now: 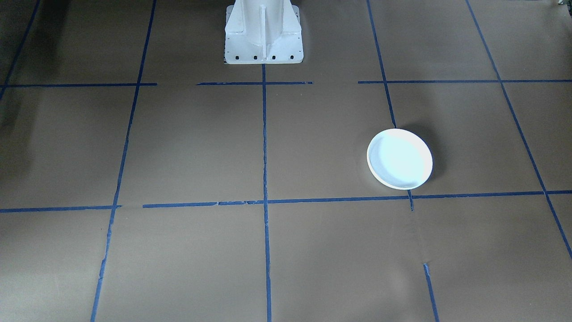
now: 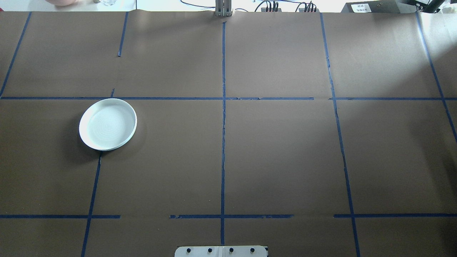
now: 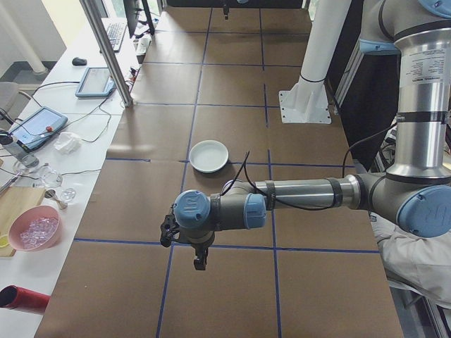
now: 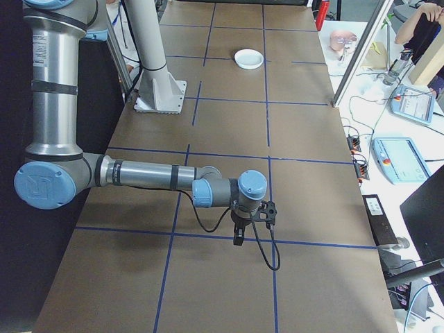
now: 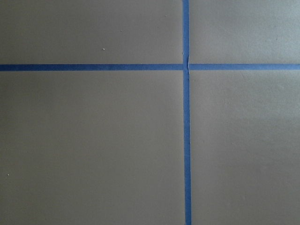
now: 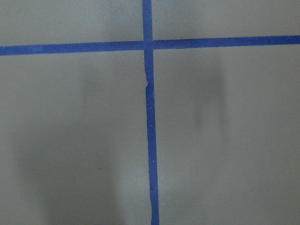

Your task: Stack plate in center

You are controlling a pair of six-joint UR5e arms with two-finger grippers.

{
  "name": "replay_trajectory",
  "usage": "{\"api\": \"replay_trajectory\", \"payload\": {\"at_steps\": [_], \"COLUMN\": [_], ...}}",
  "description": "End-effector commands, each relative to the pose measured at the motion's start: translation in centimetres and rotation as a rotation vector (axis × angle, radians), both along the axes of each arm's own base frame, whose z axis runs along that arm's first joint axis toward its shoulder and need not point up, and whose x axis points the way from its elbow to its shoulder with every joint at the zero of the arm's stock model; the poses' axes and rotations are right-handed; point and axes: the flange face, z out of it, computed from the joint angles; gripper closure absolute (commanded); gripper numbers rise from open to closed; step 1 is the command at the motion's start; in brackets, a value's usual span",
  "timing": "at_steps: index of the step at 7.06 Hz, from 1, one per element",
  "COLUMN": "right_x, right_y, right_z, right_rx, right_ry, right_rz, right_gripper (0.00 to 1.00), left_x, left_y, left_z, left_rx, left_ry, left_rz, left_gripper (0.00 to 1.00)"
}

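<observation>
A round, shallow, pale bluish-white plate (image 2: 108,124) with a thin cream rim lies flat on the brown table, on my left side beside a blue tape line. It also shows as the plate (image 1: 399,158), the plate (image 3: 209,155) and the plate (image 4: 249,58). My left gripper (image 3: 200,265) hangs pointing down over a tape crossing, well short of the plate. My right gripper (image 4: 238,241) hangs the same way at the table's other end. Both show only in the side views, so I cannot tell whether they are open or shut. Both wrist views hold only paper and tape.
The white robot base (image 1: 263,33) stands at the table's middle edge. Blue tape lines (image 2: 223,117) split the brown paper into squares. Beside the table, a bench carries tablets (image 3: 95,81), a pink bowl (image 3: 34,227) and cables. A person's arm (image 4: 420,21) shows at the far corner.
</observation>
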Motion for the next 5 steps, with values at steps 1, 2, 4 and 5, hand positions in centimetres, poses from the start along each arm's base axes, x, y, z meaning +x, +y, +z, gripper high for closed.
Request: {"api": "replay_trajectory", "payload": {"at_steps": [1,2,4,5], "right_x": [0.0,0.0,0.0,0.0], "right_y": [0.0,-0.01,0.0,-0.01], "right_z": [0.02,-0.05,-0.04,-0.05], "right_rx": [0.0,0.002,0.0,0.002], "right_ry": [0.0,0.0,0.0,0.0], "right_rz": [0.0,0.0,0.0,0.0], "right_gripper": [0.0,0.0,0.0,0.0], "left_x": [-0.21,-0.18,-0.15,-0.14], "left_y": [0.24,0.64,1.02,1.23], "left_z": [0.57,0.92,1.26,1.27], "left_rx": [-0.013,-0.02,-0.032,-0.058], "left_ry": [-0.012,-0.012,-0.011,-0.009], "left_rz": [-0.001,0.0,0.0,0.001], "left_gripper": [0.0,0.0,0.0,0.0]}}
